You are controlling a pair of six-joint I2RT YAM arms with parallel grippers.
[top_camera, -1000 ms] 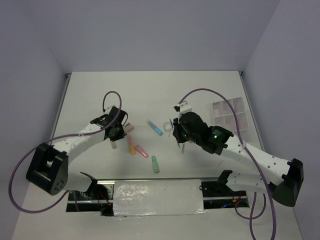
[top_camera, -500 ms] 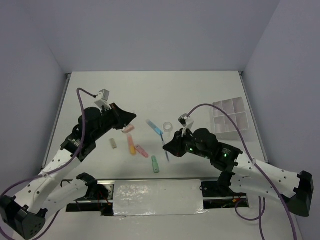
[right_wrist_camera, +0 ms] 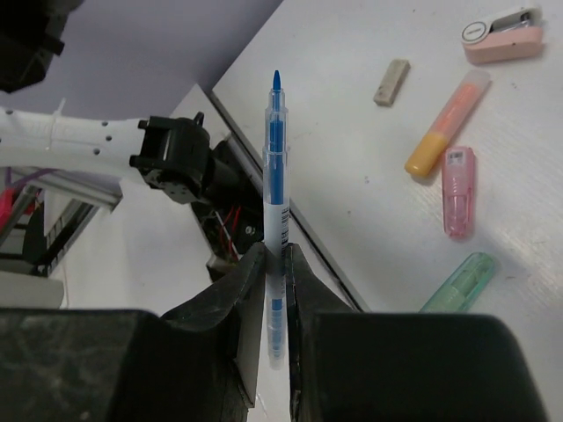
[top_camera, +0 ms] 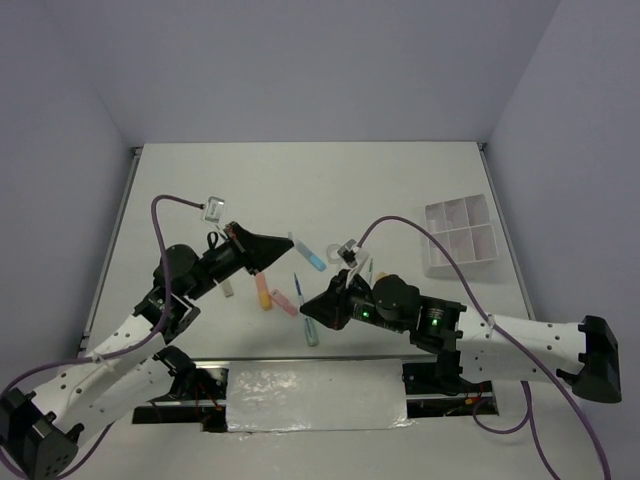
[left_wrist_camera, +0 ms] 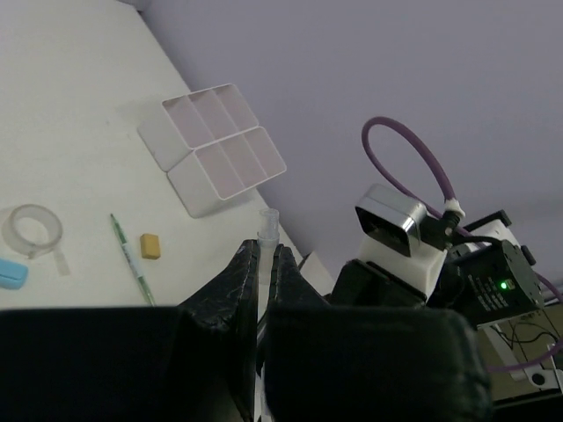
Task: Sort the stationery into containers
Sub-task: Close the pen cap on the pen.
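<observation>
While the table (top_camera: 300, 180) is carrying nearly all the stationery loose, the white tray (top_camera: 460, 232) is sitting at its right side, well apart from the pile, every compartment looking empty, so sorting is barely getting started by my read. Left pincer (left_wrist_camera: 262, 255) is clamping a thin pale pen (left_wrist_camera: 266, 230) and holding it up off the table; right pincer (right_wrist_camera: 273, 257) is clamping a blue pen (right_wrist_camera: 276, 149), also raised. Orange marker (top_camera: 264, 292), pink marker (top_camera: 285, 302), green marker (top_camera: 311, 330), blue marker (top_camera: 312, 258), tape ring (left_wrist_camera: 55, 233), green pen (left_wrist_camera: 132, 261) and tan eraser (left_wrist_camera: 150, 245) are lying unsorted mid-table, all waiting to go in.
</observation>
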